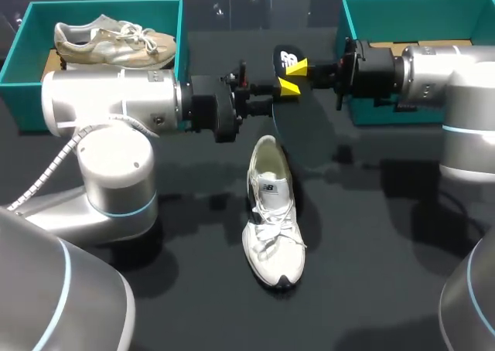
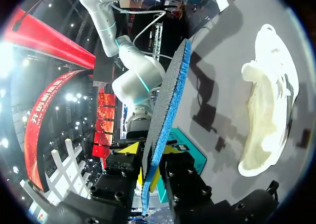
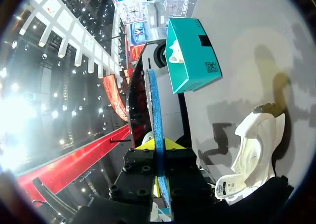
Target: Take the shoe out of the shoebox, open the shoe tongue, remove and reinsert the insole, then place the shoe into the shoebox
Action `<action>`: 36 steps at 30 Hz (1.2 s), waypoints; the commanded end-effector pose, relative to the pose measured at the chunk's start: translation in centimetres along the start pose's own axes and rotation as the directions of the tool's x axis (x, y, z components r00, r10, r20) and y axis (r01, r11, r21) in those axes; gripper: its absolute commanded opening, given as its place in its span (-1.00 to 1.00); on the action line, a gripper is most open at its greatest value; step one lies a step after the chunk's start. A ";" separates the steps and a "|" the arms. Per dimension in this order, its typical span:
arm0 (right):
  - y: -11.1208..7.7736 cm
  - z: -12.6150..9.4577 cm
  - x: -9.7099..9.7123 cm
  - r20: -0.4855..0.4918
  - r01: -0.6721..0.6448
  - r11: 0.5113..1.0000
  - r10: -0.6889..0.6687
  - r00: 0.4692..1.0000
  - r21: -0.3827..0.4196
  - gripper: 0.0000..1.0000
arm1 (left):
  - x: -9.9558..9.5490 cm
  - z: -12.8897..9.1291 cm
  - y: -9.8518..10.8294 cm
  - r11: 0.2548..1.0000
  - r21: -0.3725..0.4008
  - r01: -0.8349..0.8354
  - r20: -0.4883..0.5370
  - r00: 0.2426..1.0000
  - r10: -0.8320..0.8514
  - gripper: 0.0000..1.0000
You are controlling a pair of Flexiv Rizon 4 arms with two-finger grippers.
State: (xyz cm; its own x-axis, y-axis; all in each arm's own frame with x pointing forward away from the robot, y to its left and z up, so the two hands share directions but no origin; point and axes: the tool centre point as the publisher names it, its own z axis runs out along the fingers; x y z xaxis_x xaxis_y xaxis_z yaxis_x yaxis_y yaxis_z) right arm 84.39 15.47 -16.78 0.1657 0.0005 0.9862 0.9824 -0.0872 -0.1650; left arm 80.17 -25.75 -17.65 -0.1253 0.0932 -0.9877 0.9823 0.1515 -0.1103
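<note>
- Shoe lies empty, insole out, left gripper and right gripper both clamped on it.
- Next I gotta line it up and slide it back in.

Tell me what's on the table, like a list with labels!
insole: up in the air, between the two arms
left jaws: shut on the insole
right jaws: shut on the insole
white shoe: lying on the table, heel toward the insole, empty inside
left box: holds a tan shoe
right box: behind the right arm, inside mostly hidden
</note>
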 end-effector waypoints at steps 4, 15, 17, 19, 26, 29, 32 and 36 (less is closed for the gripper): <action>0.0 0.0 -0.1 0.002 -0.002 1.000 0.002 1.000 -0.005 -1.00 | 0.0 0.6 0.0 1.000 -0.006 0.000 0.000 1.000 0.000 -1.00; -0.8 -1.7 0.2 -0.024 0.058 0.998 -0.058 0.998 -0.012 1.00 | -0.1 -1.6 -0.4 0.999 -0.034 0.002 0.002 1.000 -0.002 -1.00; -1.3 -2.3 0.2 -0.020 0.069 0.998 -0.070 0.997 -0.004 1.00 | 0.1 -2.6 -0.6 0.999 -0.031 0.030 -0.005 1.000 -0.030 -1.00; -1.7 -2.8 0.2 -0.022 0.081 0.997 -0.081 0.996 0.002 1.00 | 0.1 -3.5 -0.9 0.998 -0.027 0.055 -0.013 0.998 -0.056 -1.00; -3.1 -4.5 -0.3 -0.017 0.106 0.994 -0.105 0.994 0.030 1.00 | -0.1 -5.8 -1.8 0.982 -0.037 0.188 -0.032 0.981 -0.189 -1.00; -3.7 -5.1 -0.3 -0.015 0.130 0.990 -0.129 0.992 0.053 1.00 | -0.4 -6.8 -2.5 0.954 -0.037 0.298 -0.046 0.953 -0.300 -1.00; -4.2 -5.8 -0.4 -0.020 0.141 0.988 -0.140 0.990 0.065 1.00 | -0.3 -7.3 -3.1 0.879 0.000 0.477 -0.079 0.876 -0.476 -1.00; -4.4 -6.2 -0.4 -0.015 0.150 0.989 -0.150 0.989 0.017 1.00 | 0.2 -7.2 -2.9 0.785 0.107 0.610 -0.123 0.792 -0.599 -1.00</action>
State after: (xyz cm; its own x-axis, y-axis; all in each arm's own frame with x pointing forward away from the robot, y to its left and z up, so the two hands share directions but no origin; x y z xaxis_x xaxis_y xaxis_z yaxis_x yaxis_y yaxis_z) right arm 80.45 9.73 -16.60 0.0148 -0.0063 0.9999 0.9986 -0.0498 -0.0151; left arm 75.92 -20.31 -16.96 -0.5680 0.0623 -0.8207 0.8163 0.1701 -0.5520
